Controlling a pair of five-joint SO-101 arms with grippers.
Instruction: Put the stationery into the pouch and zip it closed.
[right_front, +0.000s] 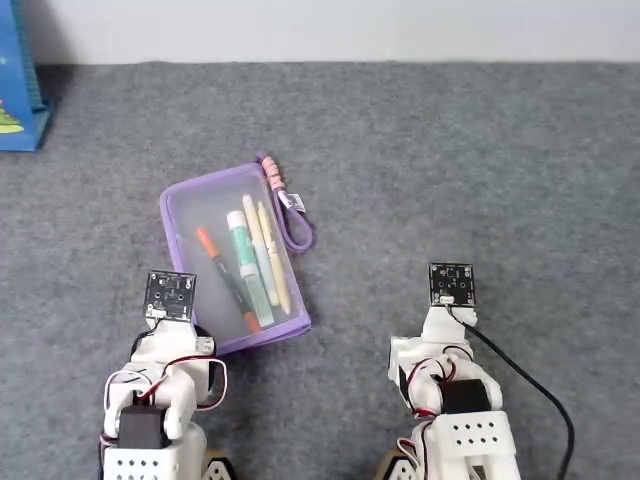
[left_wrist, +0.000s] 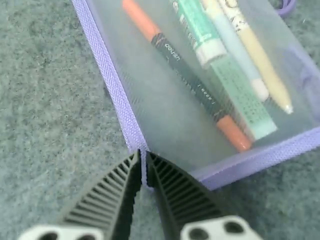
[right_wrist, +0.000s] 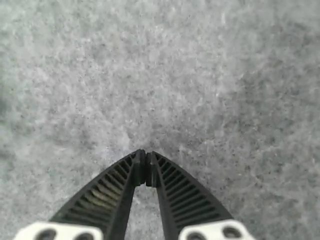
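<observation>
A translucent purple pouch (right_front: 212, 215) lies on the grey carpet, with a pink zipper pull (right_front: 273, 176) and a purple wrist loop (right_front: 298, 228) at its far end. Inside it lie an orange-and-black pen (right_front: 222, 272), a green-and-white stick (right_front: 246, 265) and a cream pen (right_front: 273, 258). The left arm (right_front: 165, 380) sits at the pouch's near corner. My left gripper (left_wrist: 144, 159) is shut, its tips over the pouch's purple edge (left_wrist: 125, 120); the orange-and-black pen (left_wrist: 185, 80) shows through the mesh. My right gripper (right_wrist: 145, 159) is shut over bare carpet, to the right of the pouch.
A blue box (right_front: 18, 90) stands at the far left edge by the white wall. A black cable (right_front: 530, 390) trails from the right arm (right_front: 445, 375) toward the front right. Open carpet spreads behind and right of the pouch.
</observation>
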